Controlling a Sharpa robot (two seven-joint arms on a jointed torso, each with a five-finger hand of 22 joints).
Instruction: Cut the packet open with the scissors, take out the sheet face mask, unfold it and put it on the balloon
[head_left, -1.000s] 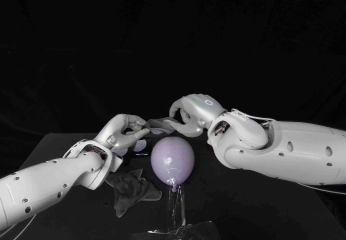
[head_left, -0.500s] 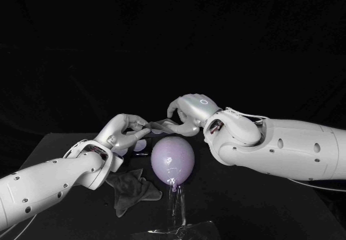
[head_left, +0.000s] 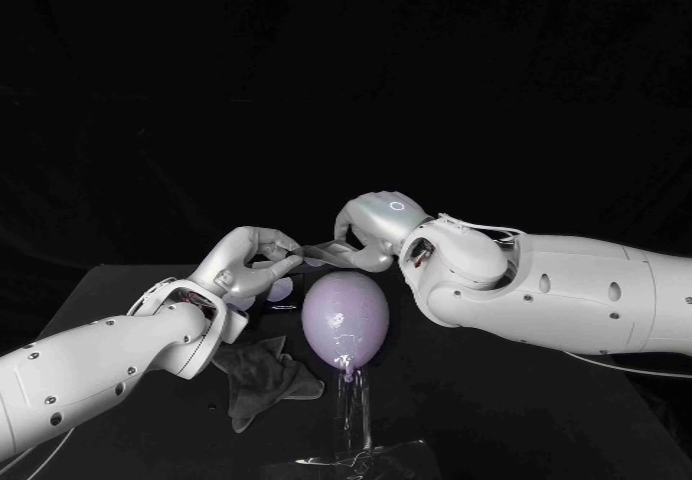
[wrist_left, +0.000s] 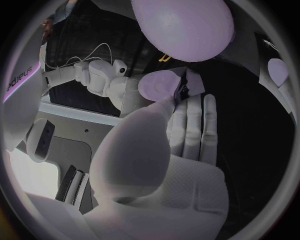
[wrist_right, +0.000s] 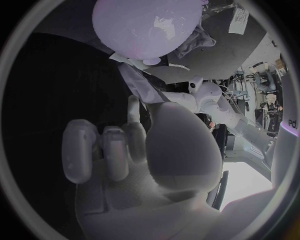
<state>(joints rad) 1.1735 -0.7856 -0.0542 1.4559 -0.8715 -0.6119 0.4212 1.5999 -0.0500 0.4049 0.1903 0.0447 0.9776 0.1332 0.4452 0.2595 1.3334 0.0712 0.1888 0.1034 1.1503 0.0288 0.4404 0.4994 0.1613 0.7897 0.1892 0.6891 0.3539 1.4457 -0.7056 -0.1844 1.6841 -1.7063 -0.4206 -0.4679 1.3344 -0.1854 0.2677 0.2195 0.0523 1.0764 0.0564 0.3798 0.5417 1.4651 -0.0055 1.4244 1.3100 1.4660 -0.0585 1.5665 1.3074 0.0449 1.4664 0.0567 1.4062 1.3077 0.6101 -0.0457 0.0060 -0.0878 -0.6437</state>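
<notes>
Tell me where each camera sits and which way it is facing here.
Head view: on the robot's head, looking down at the table; both white arms show, left hand and right hand holding the sheet mask near the balloon.
Left wrist view: behind the left hand, looking along its fingers toward the balloon.
Right wrist view: behind the right hand, looking past its fingers toward the balloon.
Shared: all three show the balloon.

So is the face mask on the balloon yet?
Off: the mask is held between the left hand and right hand, by the bare balloon.
</notes>
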